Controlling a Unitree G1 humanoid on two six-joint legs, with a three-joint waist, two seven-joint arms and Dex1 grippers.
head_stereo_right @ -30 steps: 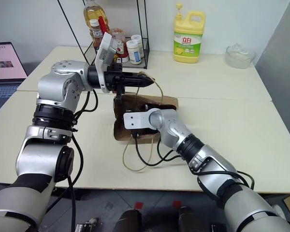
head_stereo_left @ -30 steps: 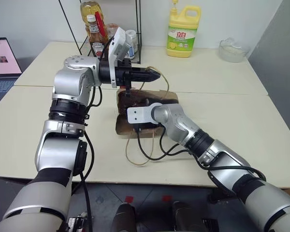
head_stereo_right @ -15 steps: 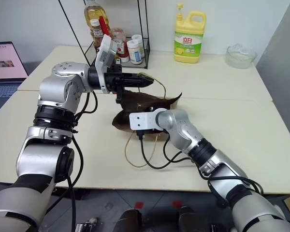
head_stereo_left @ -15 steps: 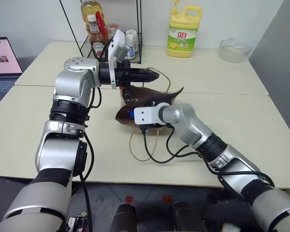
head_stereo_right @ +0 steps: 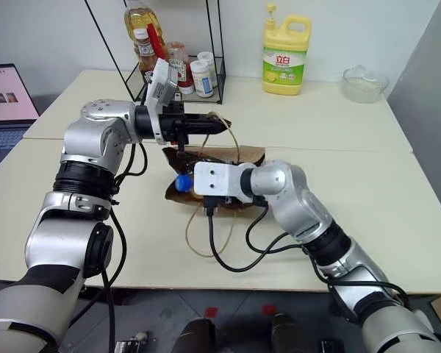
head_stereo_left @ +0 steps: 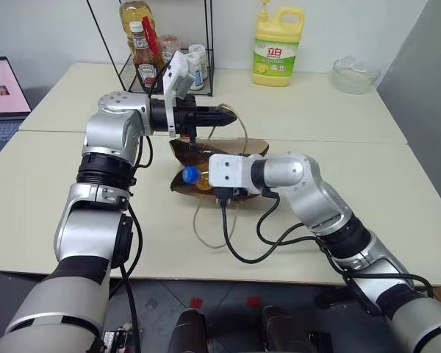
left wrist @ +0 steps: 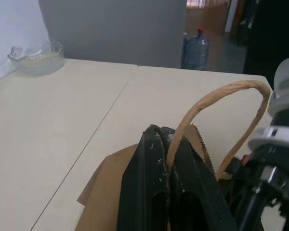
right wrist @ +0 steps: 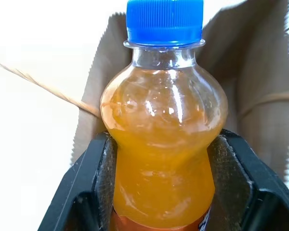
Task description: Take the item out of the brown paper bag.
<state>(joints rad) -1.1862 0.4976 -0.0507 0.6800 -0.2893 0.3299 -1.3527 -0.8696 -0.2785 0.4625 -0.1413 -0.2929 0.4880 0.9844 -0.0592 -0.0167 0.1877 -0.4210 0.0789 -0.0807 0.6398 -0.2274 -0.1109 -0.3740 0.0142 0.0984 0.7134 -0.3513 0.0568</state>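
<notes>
On the left side, the left claw (head_stereo_left: 231, 115) is fully closed on one twisted-paper handle (left wrist: 216, 113) of the brown paper bag (head_stereo_left: 239, 147) and holds this side of the bag up above the table (head_stereo_left: 331, 118); the claw points almost level, toward the right. Below it the bag hangs crumpled, with its open mouth toward the robot's left, and the second handle (head_stereo_left: 206, 234) lies as a loose loop on the table in front of the bag. In the middle, at the mouth of the bag, is the bottle of orange drink (right wrist: 164, 144). The right claw (right wrist: 159, 187) is partly open and grips the bottle around its body, one finger pad on each side. The long axis of the bottle follows the fingers of the claw, and its blue cap (head_stereo_left: 189, 174) points away from the wrist, to the robot's left. The cap end is already outside the paper edge.
</notes>
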